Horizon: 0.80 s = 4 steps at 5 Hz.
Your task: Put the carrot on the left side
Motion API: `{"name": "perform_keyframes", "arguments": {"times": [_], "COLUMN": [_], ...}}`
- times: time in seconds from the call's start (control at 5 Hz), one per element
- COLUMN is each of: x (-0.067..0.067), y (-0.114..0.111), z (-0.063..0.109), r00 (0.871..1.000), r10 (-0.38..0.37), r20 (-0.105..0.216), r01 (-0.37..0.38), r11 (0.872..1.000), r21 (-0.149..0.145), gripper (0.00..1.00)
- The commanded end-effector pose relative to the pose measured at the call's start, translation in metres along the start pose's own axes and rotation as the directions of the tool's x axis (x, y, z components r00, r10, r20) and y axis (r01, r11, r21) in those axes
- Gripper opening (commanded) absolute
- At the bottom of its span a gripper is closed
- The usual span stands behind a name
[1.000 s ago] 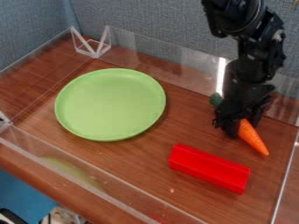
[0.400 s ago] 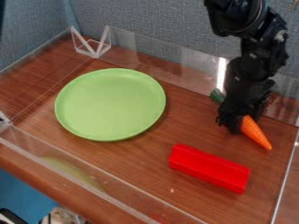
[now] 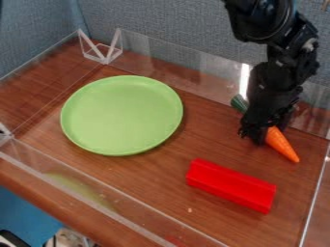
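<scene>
The carrot (image 3: 281, 146) is orange and tapered, and it lies slanted on the right side of the wooden table, its point toward the front right. My black gripper (image 3: 264, 126) points steeply down and is shut on the carrot's upper end, with the green stem showing behind. The carrot's tip rests at or just above the wood; I cannot tell which.
A round green plate (image 3: 77, 123) sits left of centre. A red rectangular block (image 3: 233, 185) lies at the front right, just ahead of the carrot. Clear plastic walls (image 3: 194, 60) ring the table. A small clear plastic stand (image 3: 99, 44) is in the back left corner.
The gripper has turned slightly with the carrot in it, and the carrot's tip now sits a touch farther back. Plate and block have not moved.
</scene>
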<state>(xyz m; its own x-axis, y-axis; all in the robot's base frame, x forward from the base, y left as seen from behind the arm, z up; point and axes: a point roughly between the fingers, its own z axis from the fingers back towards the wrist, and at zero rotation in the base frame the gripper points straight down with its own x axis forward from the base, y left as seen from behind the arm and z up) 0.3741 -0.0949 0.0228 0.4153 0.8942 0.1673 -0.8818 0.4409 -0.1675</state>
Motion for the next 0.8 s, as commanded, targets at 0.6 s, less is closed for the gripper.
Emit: {"name": "perform_keyframes", "arguments": {"times": [0.6], "x": [0.046], "y": [0.003], "z": [-0.013], "r00": [0.998], "r10": [0.058], "r20": [-0.003], "r01": [-0.058], "r11": [0.997], "r21": [0.042], "gripper": [0.00]}}
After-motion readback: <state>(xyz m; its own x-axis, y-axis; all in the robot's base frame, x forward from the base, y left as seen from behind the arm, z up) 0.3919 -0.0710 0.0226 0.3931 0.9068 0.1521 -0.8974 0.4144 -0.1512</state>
